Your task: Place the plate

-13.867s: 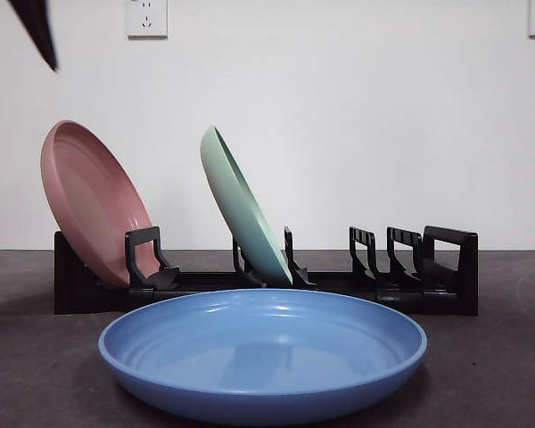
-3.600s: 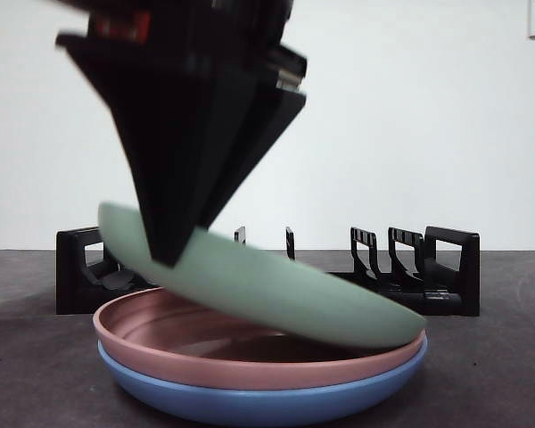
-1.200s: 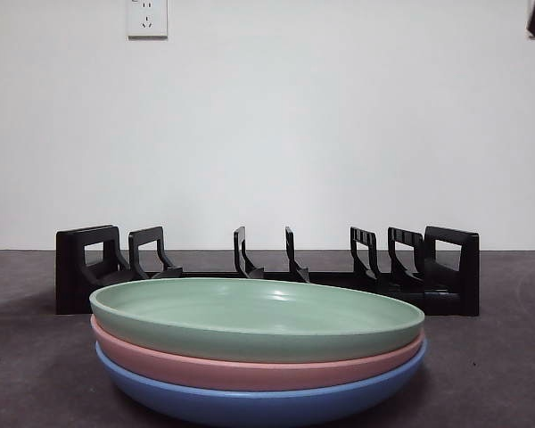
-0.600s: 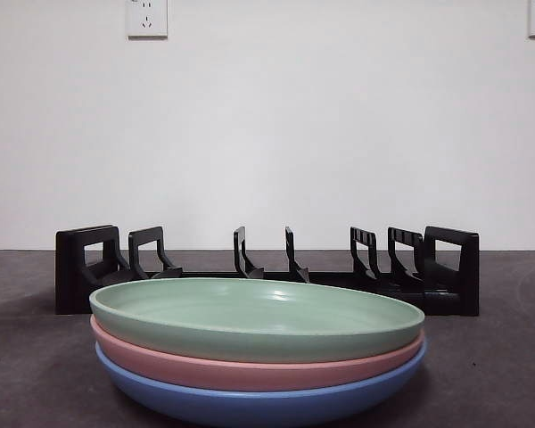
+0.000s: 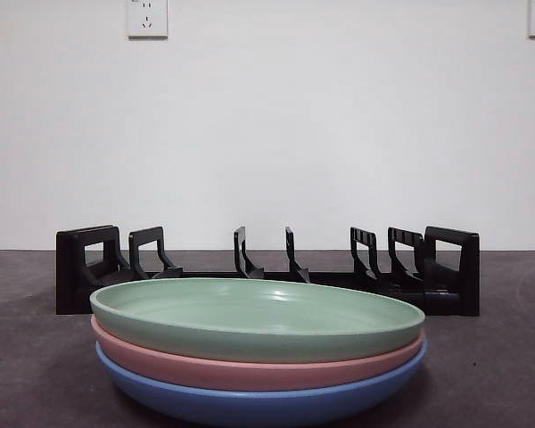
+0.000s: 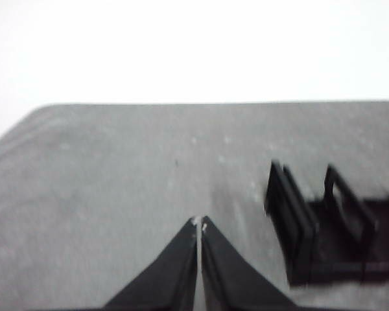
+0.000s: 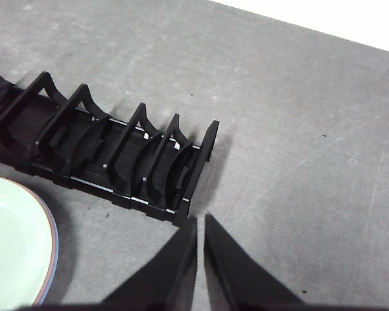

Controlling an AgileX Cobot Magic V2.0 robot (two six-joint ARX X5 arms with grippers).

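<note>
Left gripper (image 6: pixel 200 223): fingers (image 6: pixel 181 259) pressed together, only a hairline seam between the tips, nothing held, hovering over bare desk (image 6: pixel 117 181) with one end of the black rack (image 6: pixel 324 227) off to the side, view is blurry. Right gripper (image 7: pixel 200 220): fingers (image 7: pixel 230 272) nearly closed, thin slit between them, also empty, tips hanging well above the height of the rack's end post and not touching it. Neither gripper shows in the front view. Green plate (image 5: pixel 257 317): pale matte green, shallow, wide rim, lying flat and right side up as the top of a three-plate stack, nested in the pink plate (image 5: pixel 250 367), which sits in the blue plate (image 5: pixel 259 403) resting on the dark grey desk. Rims line up closely, stack looks level. The stack sits in front of the rack, near it, a gap visible in the right wrist view, where the green plate edge (image 7: pixel 13 246) shows with a thin pink and blue rim line outside it. Rack slots are all vacant, dividers upright. White wall behind, two wall sockets (image 5: pixel 147 18) at the top corners of the front view.
</note>
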